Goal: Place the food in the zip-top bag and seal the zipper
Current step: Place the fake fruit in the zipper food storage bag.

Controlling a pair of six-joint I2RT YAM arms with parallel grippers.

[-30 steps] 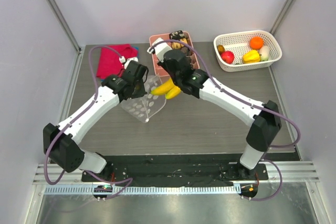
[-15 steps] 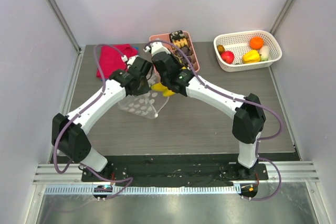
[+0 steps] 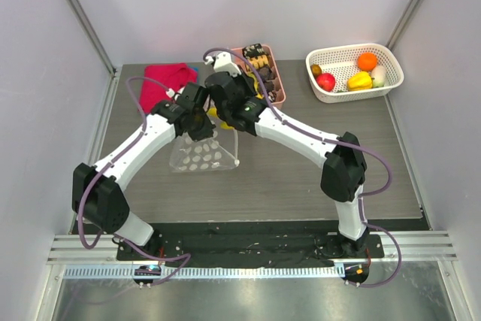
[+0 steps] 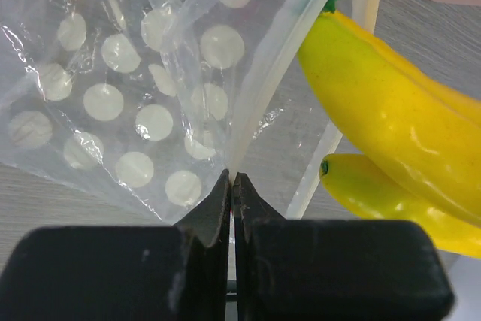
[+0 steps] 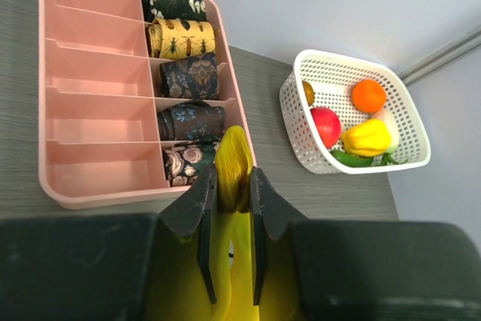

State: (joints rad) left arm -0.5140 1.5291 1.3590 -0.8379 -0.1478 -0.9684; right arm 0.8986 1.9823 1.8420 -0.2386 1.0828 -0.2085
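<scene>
Tightly pinched zipper [image 4: 278, 73], bananas [image 4: 391, 110] just beside it

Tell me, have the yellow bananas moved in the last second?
Yes. Seen from above, the bananas shifted left, toward the red cloth.

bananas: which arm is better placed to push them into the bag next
Right, most likely. The right fingers clamp the bananas just beside the mouth edge of the zip-top bag, while the left fingers are shut on that edge, busy holding it.
</scene>
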